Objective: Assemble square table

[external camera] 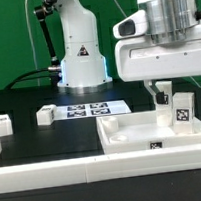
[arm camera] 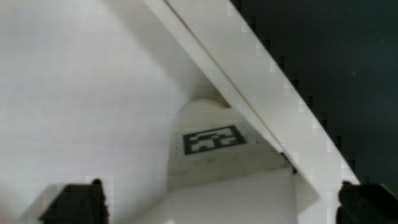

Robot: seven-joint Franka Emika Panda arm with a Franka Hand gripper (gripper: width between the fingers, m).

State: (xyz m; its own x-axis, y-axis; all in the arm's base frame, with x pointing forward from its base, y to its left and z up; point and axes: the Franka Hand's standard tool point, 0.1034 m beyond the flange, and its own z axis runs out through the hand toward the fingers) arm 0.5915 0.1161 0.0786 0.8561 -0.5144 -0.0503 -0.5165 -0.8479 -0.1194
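A white robot arm's end effector point(external camera: 174, 91) hangs above the square tabletop point(external camera: 127, 134), a rimmed white tray lying on the black bench point(external camera: 32, 141) toward the exterior view's right. Its fingers point(arm camera: 73, 203) stand wide apart, gripping nothing. Below them, an upright leg point(external camera: 180, 110) with a tag stands at the tray's back corner. A second leg point(external camera: 45, 115) and a third leg point(external camera: 2, 123) sit well apart from the tray, beside the marker board point(external camera: 86, 110).

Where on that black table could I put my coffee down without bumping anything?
The bare black stretch bordered by the marker board behind, the long white rail in front and the square top at the exterior view's right. Crowded: over the top, where the gripper hangs by a tagged leg.
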